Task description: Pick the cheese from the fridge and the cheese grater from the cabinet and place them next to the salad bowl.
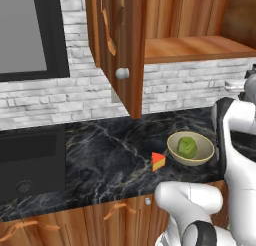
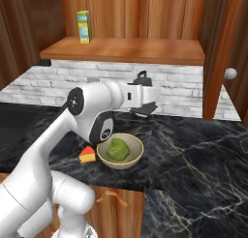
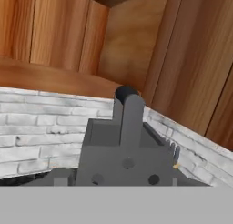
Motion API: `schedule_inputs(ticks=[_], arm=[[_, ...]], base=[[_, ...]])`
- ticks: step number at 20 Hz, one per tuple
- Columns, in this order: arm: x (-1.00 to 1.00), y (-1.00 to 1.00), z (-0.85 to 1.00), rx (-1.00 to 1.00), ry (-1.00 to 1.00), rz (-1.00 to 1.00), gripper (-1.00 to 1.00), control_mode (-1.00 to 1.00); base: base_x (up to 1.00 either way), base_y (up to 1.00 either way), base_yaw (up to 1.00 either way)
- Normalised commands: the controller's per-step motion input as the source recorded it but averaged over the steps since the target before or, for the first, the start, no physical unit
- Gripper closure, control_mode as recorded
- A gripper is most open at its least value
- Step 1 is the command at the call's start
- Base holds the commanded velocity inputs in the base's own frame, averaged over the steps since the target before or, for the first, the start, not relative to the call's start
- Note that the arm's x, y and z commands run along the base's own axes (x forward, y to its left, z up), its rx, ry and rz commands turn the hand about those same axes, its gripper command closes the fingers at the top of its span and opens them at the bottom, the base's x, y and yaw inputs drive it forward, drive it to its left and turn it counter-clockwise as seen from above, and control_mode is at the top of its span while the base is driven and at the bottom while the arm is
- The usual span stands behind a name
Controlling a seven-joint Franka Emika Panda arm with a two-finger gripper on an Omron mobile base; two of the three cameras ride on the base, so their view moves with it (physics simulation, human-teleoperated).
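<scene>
Gripper (image 2: 145, 108) at frame centre held the cheese grater (image 3: 125, 145) clamped, handle up. Cheese (image 1: 158, 161) lay just left of the salad bowl (image 1: 176, 155). Advice: lower upright onto bare counter (image 2: 193, 150) beside the bowl, release gently.

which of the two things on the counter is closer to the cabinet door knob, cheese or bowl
The cheese: the bowl sits farther from the knob.

It was a kitchen: a black stone counter (image 1: 110, 155) low in the frame, a white brick wall (image 1: 60, 97) behind, brown wooden cupboards (image 1: 125, 45) up top.
</scene>
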Motion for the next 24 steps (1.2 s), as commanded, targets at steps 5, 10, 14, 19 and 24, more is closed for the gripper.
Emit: schedule_inputs(ticks=[5,10,14,19,24], arm=[[-0.25,-0.15,-0.69,0.10,0.01,0.11,1.00,-1.00],[-0.29,-0.48,-0.26,0.06,0.00,0.34,1.00,-1.00],[-0.28,-0.36,-0.39,-0.01,-0.01,0.19,1.00,-1.00],[-0.06,-0.02,-0.44,-0.05,-0.01,0.13,1.00,-1.00],[0.00,0.00,-0.62,0.00,0.05,0.03,1.00,-1.00]], base=[[0.00,0.00,0.00],[0.00,0.00,0.00],[0.00,0.00,0.00],[0.00,0.00,0.00],[0.00,0.00,0.00]])
